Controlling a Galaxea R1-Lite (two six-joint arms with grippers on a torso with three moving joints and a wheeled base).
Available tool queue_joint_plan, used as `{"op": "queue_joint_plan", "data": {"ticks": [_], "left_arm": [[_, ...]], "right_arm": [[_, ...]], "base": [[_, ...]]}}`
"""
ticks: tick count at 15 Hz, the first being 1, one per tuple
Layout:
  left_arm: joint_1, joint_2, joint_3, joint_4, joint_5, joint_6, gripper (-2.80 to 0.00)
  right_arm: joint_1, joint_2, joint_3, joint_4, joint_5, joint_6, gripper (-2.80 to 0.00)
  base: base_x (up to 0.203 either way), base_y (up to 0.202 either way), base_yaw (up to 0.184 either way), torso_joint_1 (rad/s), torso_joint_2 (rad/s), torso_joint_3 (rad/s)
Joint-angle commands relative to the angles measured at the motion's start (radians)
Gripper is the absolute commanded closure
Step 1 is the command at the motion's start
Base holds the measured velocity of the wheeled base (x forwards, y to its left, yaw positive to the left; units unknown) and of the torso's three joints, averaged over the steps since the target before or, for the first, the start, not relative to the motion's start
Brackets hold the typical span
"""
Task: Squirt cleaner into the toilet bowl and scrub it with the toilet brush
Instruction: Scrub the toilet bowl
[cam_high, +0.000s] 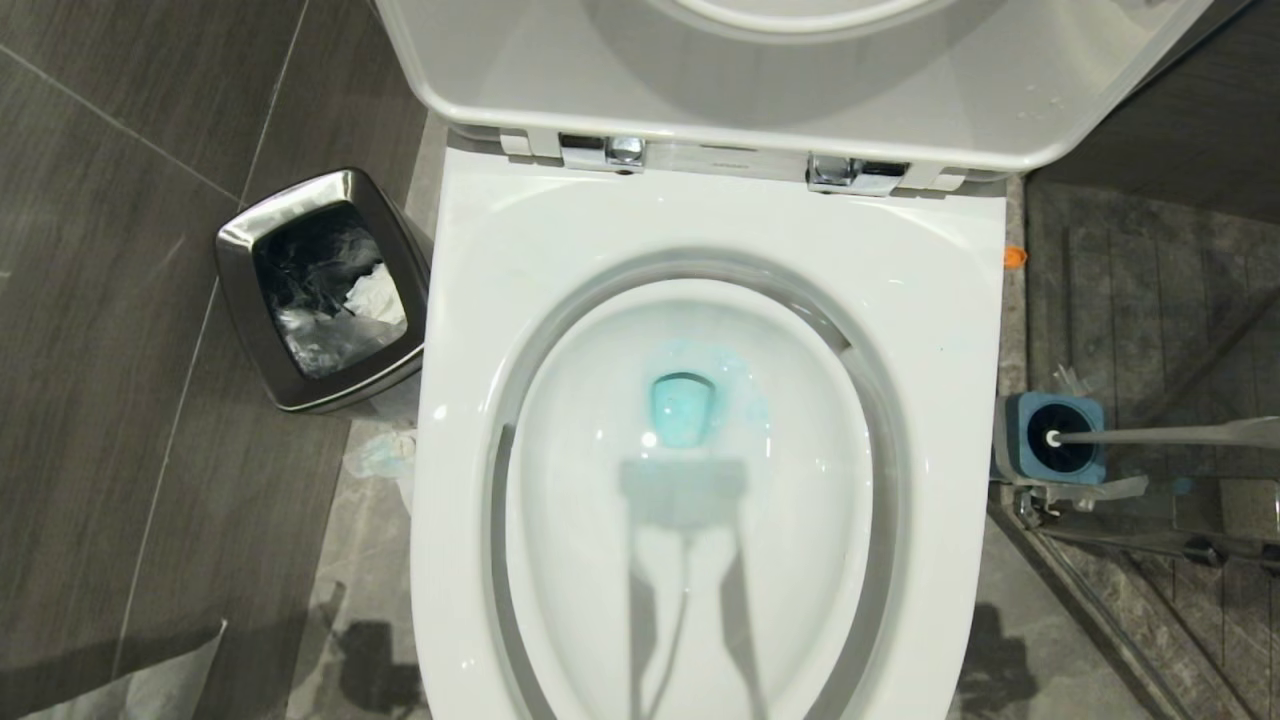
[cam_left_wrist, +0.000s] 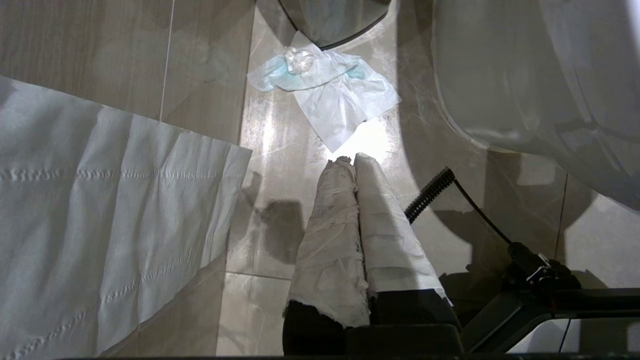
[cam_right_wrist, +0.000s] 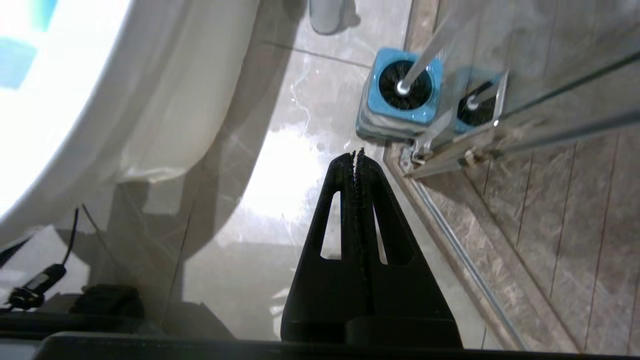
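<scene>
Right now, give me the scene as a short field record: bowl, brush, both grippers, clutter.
toilet bowl: lid and seat up, teal-blue liquid pooled in the basin
toilet brush: standing in its blue holder, on the robot's right of the toilet
left gripper: shut, empty, paper-wrapped fingers, over the floor
right gripper: shut, empty, short of the holder
steel bin: left of the toilet
crumpled tissue: on the floor

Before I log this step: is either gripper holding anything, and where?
Nothing. The left gripper and right gripper are shut and empty; the toilet brush sits in its holder.
</scene>
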Motion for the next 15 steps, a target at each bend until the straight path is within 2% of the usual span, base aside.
{"op": "queue_joint_plan", "data": {"ticks": [1,7,15], "left_arm": [[0.000,0.000,0.000,0.000,0.000,0.000,0.00],[0.000,0.000,0.000,0.000,0.000,0.000,0.00],[0.000,0.000,0.000,0.000,0.000,0.000,0.00]], "right_arm": [[0.000,0.001,-0.080,0.065,0.006,-0.001,0.00],[0.000,0.002,-0.293,0.403,0.010,-0.001,0.00],[0.007,0.216,-0.468,0.462,0.008,0.031,0.00]], "base": [[0.000,0.000,0.000,0.000,0.00,0.000],[0.000,0.000,0.000,0.000,0.00,0.000],[0.000,0.000,0.000,0.000,0.00,0.000]]}}
